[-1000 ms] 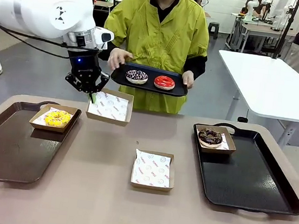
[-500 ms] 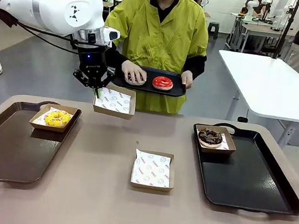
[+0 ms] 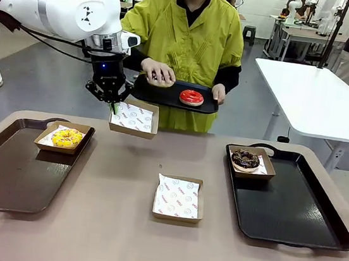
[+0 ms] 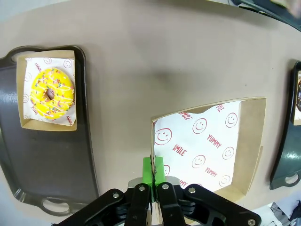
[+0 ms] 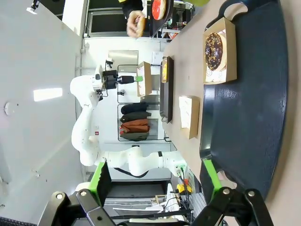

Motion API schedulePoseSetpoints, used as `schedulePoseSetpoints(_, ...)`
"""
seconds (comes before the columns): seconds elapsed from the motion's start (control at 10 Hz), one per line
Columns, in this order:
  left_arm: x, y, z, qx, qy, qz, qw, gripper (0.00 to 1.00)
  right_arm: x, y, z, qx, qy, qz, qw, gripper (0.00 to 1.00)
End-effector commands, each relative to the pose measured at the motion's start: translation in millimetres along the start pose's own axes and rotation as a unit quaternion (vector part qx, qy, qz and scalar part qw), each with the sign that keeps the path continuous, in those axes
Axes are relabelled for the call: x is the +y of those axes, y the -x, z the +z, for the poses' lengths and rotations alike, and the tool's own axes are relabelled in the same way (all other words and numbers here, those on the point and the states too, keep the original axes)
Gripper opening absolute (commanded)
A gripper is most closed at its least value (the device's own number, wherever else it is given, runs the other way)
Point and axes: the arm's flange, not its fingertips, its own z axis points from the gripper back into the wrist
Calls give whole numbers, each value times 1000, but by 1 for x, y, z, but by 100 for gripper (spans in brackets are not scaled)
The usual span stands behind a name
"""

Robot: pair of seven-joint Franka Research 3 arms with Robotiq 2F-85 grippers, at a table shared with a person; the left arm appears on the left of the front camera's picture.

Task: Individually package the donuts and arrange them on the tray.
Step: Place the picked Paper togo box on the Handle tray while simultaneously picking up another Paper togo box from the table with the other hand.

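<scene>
Left gripper (image 3: 113, 102) hangs above the far left part of the table (image 3: 105, 230). Its jaws are pinched tight on the left rim of a cardboard box (image 3: 134, 118), which it holds clear of the tabletop and tilted a little. Box has only its paper liner inside. In the left wrist view the green pads (image 4: 159, 172) meet on the rim's edge.

Right gripper (image 5: 155, 181): jaws spread wide, nothing between them, off to the right of the right tray (image 3: 298, 216).

Donuts:
- yellow-iced donut (image 3: 67, 137), in a box on the far end of the left tray (image 3: 3, 173).
- chocolate donut (image 3: 245, 158), in a box at the far left corner of the right tray.
- red donut (image 3: 191, 97), bare on a small black tray (image 3: 196, 106) that the person holds at waist height across the table.
- fourth donut (image 5: 138, 23), gripped in the person's hand (image 3: 158, 72) above the small tray's other end; fingers cover most of it, so icing cannot be told.

Surroundings: the held box sits just in front of and below the small tray, between the gripper and the person. A second empty box (image 3: 179, 198) lies mid-table, between the two big trays. White table (image 3: 318, 97) stands behind, to the right.

Writing: liner paper is white with red smiley faces and the words "SMILE" and "YUMMY", readable in the left wrist view.
</scene>
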Motion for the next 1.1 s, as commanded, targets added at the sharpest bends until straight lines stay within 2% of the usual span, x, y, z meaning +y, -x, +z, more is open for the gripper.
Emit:
schedulePoseSetpoints(0.0,2,2,2,-2,1,-1,1000,0,1,0,1,1,-2,1,1000,100)
schedulePoseSetpoints(1.0,2,2,2,-2,1,-1,1000,0,1,0,1,1,-2,1,1000,100)
